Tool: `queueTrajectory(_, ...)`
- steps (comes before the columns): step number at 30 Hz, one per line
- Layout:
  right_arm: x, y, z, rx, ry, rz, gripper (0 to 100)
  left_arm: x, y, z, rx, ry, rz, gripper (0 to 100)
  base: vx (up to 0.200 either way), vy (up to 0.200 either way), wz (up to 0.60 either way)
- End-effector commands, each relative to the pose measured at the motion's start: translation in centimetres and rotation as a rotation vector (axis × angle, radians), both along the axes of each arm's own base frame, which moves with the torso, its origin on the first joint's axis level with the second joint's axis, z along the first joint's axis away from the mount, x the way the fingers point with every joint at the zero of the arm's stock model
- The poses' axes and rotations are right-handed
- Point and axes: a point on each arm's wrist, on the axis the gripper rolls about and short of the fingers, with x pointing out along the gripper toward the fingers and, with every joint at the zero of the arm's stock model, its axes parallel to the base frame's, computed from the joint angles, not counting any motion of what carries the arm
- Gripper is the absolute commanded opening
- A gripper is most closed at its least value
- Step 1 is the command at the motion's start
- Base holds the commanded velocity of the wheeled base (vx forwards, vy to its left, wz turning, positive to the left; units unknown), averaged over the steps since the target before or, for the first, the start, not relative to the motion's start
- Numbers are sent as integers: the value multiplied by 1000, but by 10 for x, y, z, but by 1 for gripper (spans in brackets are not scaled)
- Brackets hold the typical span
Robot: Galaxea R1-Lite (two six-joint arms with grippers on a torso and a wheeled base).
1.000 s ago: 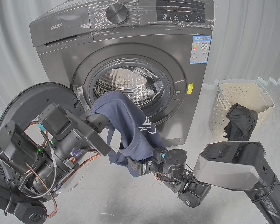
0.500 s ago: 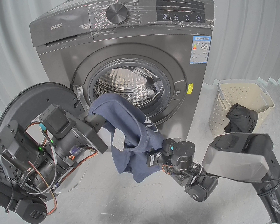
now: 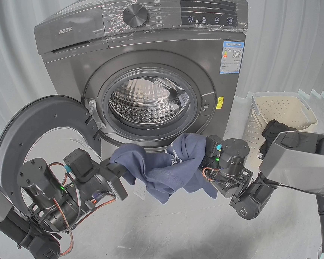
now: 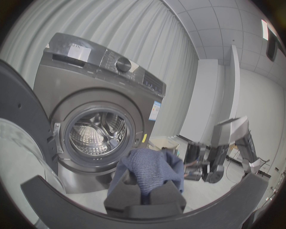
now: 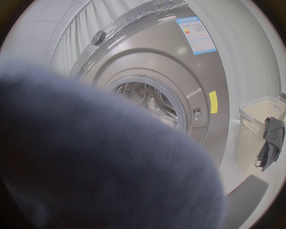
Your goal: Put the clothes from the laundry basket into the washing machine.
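**Navy sweatshirt slung between both tools below the washer opening**

The left tool [image 3: 117, 168] is clenched on one end of the navy-blue sweatshirt [image 3: 164, 169]. In the left wrist view the knit cloth [image 4: 152, 167] bunches up out of the closed left tool [image 4: 145, 195]. The right tool [image 3: 206, 151] grasps the other end, where the cloth gathers against it. In the right wrist view the sweatshirt [image 5: 104, 155] lies close over the lens.

The sweatshirt hangs in a sag between the two tools, clear of the glossy pale-grey floor [image 3: 160, 240]. It sits in front of the dark-grey front-loading washing machine [image 3: 85, 67], just below the lower rim of the round opening, and none of it is inside the perforated steel drum [image 3: 148, 103]. A white printed mark shows on the cloth near the right tool, and a white tag hangs near the left one.

The round dark-grey door with a clear window [image 3: 37, 124] stands swung wide open on the machine's left side, behind the left arm.

The cream perforated plastic laundry basket [image 3: 252, 127] stands on the floor just right of the machine. A black garment [image 3: 275, 128] drapes over its front rim, partly behind the right arm. The right wrist view shows the basket [image 5: 249, 140] and the garment [image 5: 272, 140] hanging down its outer wall.

A pale pleated curtain [image 3: 292, 30] hangs behind.
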Motion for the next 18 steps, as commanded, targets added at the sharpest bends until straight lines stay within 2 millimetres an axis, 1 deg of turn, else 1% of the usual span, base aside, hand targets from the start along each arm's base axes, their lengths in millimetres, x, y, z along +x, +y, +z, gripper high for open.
queueTrajectory(1,-4,0,19,29,-37,6,0,0,0,-25,78,70,0,0,0,0,0)
queueTrajectory(3,-4,0,19,29,-37,6,0,0,0,-28,91,75,1,0,0,0,0)
queueTrajectory(4,-4,0,19,32,-37,3,0,0,0,-35,123,88,0,0,0,0,0)
queueTrajectory(6,-5,0,18,32,-34,3,0,0,1,-39,137,100,0,0,0,0,0)
queueTrajectory(10,-6,1,18,31,-33,6,0,0,1,-42,143,110,-5,0,0,0,0)
queueTrajectory(11,-6,1,18,31,-33,6,0,1,2,-42,144,109,-1,100,0,0,0)
queueTrajectory(18,-2,-3,18,29,-30,-7,0,2,5,-42,139,111,-6,100,0,0,0)
